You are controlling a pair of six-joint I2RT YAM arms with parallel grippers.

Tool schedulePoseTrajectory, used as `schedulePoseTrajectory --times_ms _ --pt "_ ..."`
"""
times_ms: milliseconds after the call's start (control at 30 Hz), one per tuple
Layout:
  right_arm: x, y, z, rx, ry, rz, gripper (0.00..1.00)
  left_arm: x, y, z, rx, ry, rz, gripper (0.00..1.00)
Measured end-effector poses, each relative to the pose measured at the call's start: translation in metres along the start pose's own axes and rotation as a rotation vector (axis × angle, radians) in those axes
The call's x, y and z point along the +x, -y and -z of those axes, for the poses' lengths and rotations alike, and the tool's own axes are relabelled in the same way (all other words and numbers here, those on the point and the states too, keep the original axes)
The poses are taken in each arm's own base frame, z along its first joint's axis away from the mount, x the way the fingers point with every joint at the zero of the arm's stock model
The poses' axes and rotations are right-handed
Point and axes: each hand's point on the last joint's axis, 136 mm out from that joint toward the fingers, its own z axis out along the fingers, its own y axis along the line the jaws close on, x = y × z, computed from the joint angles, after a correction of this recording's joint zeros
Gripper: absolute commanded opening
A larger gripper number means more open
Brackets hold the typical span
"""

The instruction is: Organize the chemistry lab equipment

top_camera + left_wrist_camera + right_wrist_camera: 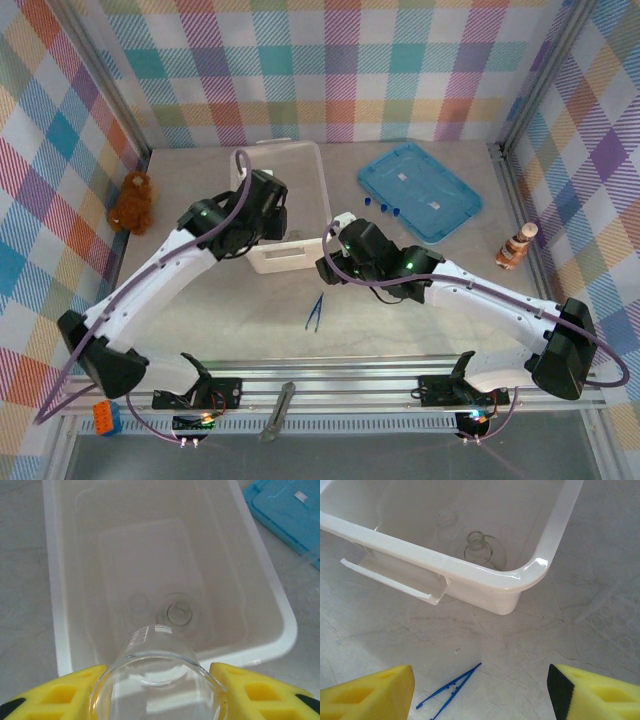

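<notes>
My left gripper is shut on a clear glass beaker and holds it tilted over the near end of the white bin. On the bin floor lie a round flask and a small clear beaker. In the top view the left gripper hangs over the bin. My right gripper is open well above the table, with the dark-blue tweezers lying flat below it, untouched. The tweezers lie in front of the bin. Blue-capped tubes lie beside the lid.
A blue lid lies flat at the back right. A brown teddy bear sits by the left wall and a brown-and-white bottle figure by the right wall. The bin's near corner stands just beyond the right gripper.
</notes>
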Motion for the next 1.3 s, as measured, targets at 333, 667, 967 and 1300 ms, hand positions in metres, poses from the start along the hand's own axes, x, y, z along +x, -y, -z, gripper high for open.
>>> schedulePoseTrajectory --times_ms 333,667,967,1300 --pt "0.001 0.0 0.0 0.0 -0.002 -0.019 0.73 -0.018 0.004 -0.083 0.005 -0.083 0.058 0.49" --pt "0.003 0.001 -0.001 0.002 -0.006 -0.029 0.73 -0.027 0.014 -0.139 0.022 -0.128 0.084 0.48" --pt "0.003 0.0 -0.001 0.001 -0.007 -0.044 0.73 -0.012 0.018 -0.186 0.012 -0.194 0.073 0.48" --pt "0.004 -0.002 -0.001 -0.013 -0.013 -0.055 0.73 -0.005 0.014 -0.206 -0.007 -0.223 0.07 0.48"
